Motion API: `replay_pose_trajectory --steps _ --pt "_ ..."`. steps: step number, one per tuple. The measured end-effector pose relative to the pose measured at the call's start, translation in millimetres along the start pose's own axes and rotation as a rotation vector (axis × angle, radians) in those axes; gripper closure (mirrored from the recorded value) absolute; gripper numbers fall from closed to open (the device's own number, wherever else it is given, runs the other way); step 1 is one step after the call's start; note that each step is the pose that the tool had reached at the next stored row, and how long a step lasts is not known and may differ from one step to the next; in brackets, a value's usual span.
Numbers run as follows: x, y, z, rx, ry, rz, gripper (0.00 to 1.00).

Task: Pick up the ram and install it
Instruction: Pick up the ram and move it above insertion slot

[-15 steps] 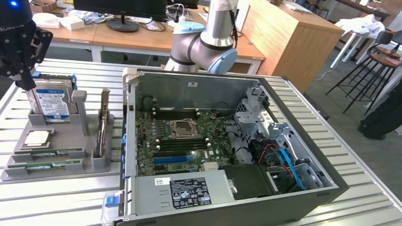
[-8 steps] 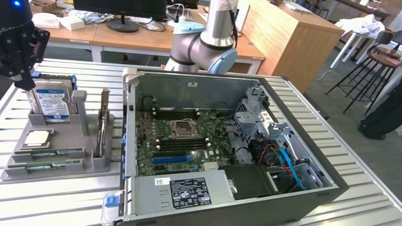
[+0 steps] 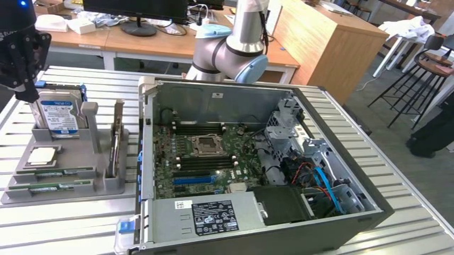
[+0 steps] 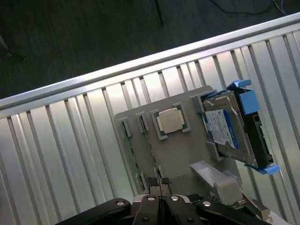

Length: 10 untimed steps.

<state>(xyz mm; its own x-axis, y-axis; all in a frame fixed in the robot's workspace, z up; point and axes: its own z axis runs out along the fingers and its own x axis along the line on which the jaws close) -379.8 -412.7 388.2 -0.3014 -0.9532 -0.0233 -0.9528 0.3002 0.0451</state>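
Observation:
Two ram sticks, thin and green, lie side by side in grooves of a grey holder tray (image 3: 71,194) at the exterior view's left: one ram (image 3: 55,172) and its twin (image 3: 50,187). In the wrist view the ram (image 4: 131,147) and the twin (image 4: 147,140) run along the tray (image 4: 187,150) beside a CPU (image 4: 169,120). My gripper (image 3: 27,95) hangs above the tray's near end, away from the hard drive (image 3: 57,114). Its fingertips (image 4: 154,183) are pressed together with nothing between them, hovering over the sticks' end.
An open computer case (image 3: 341,159) fills the table's middle, with the motherboard (image 3: 184,170), its black memory slots (image 3: 202,129) and a blue slot (image 3: 193,179) facing up. A card (image 3: 115,143) stands upright in the tray. The slatted metal table's edge (image 4: 140,63) runs near the tray.

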Motion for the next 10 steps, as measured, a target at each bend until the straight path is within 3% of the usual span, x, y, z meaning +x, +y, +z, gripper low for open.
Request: replay_pose_trajectory --steps 10 --pt "0.0 0.0 1.0 -0.0042 0.0082 -0.181 0.90"
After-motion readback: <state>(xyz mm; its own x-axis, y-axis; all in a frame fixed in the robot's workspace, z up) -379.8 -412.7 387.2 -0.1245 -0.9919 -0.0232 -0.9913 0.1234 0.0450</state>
